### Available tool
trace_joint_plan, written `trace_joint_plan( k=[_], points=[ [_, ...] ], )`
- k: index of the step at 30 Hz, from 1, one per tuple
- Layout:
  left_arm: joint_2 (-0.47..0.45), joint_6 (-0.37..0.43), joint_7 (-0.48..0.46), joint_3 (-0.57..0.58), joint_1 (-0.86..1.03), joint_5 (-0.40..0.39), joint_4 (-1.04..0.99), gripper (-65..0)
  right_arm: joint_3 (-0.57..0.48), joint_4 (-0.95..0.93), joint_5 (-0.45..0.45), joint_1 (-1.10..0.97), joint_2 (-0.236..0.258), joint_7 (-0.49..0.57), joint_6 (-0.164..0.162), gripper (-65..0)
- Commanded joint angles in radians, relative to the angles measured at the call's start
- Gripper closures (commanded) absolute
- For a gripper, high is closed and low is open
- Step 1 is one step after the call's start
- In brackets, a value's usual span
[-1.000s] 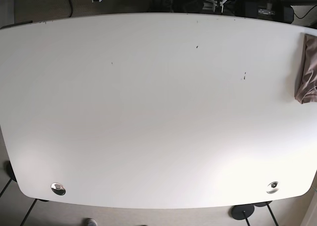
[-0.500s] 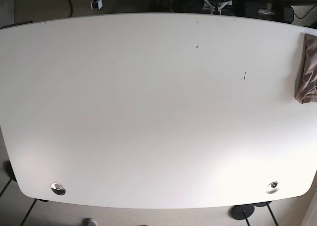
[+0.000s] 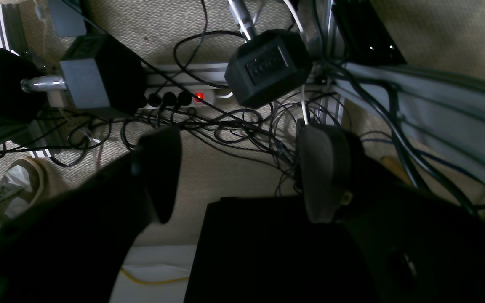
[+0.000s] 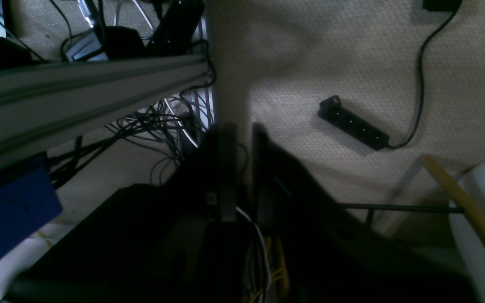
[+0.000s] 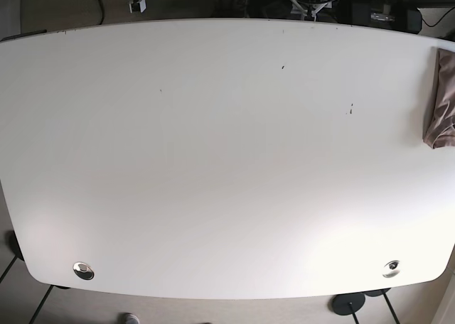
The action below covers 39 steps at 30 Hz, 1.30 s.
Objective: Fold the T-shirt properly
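Observation:
The T-shirt [image 5: 442,100] is a pinkish-brown bundle lying at the far right edge of the white table [image 5: 227,168], partly cut off by the frame. Both arms hang behind the table, over the floor. In the left wrist view my left gripper [image 3: 242,172] is open, with wide-apart fingers [image 3: 324,172] holding nothing, above a tangle of cables. In the right wrist view my right gripper [image 4: 242,168] is shut, its dark fingers nearly together and empty above carpet. Neither gripper is near the shirt.
Two round metal caps [image 5: 84,270] [image 5: 391,268] sit near the table's front corners. Behind the table lie a power strip [image 3: 183,84], black adapters [image 3: 267,67], aluminium rails [image 4: 86,92] and another black power strip [image 4: 354,128] on the carpet.
The table and T-shirt look the same. The arm parts seen past the table's far edge have shifted slightly.

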Motion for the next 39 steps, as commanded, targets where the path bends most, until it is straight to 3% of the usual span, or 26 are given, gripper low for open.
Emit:
trace_joint_plan(
  k=[1,39],
  points=[
    [-0.005,0.005,-0.012,0.001,-0.002,0.002,0.002,-41.0,0.0,-0.001,-0.002,-0.004,0.012,0.018,0.004,-5.6],
    [-0.016,0.006,-0.036,0.007,0.048,0.004,0.071,-40.7,0.001,0.024,0.006,-0.026,0.016,0.004,0.002,-5.4]
  ],
)
